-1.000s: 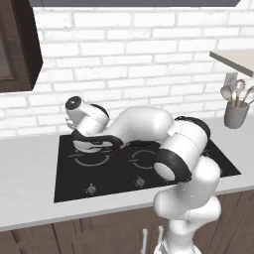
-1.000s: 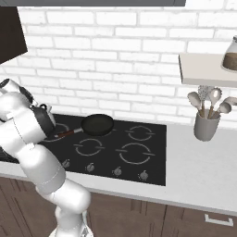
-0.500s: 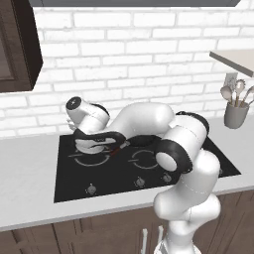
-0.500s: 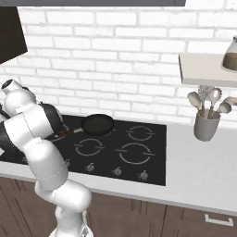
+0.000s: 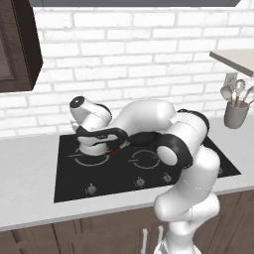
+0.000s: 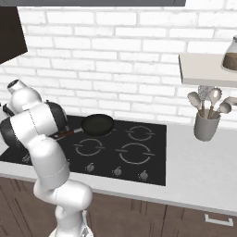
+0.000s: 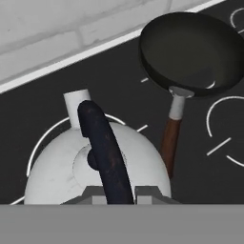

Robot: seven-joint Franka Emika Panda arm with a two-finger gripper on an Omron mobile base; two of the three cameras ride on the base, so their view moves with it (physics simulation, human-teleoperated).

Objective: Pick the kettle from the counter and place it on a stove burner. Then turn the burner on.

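Note:
The silvery-white kettle [image 7: 71, 167] with its short spout and dark arched handle sits over the largest ring, the burner [image 7: 40, 139], on the left of the black stove [image 5: 149, 168]. My gripper [image 7: 123, 193] is shut on the kettle's handle from above, one fingertip on each side. From the left base, the kettle [image 5: 92, 147] is under my hand, above the burner [image 5: 92, 159]. I cannot tell whether its base touches the glass. The light grey counter [image 5: 30, 183] surrounds the stove.
A black frying pan [image 7: 190, 45] with a brown handle lies close to the kettle's right; it also shows on the stove's back [image 6: 97, 124]. Silver knobs [image 5: 140, 182] line the stove's front. A grey utensil cup [image 6: 206, 126] stands right, under a shelf [image 6: 203, 69].
My arm's elbow and forearm have shifted slightly over the stove, while the hand with the kettle has stayed over the left burner.

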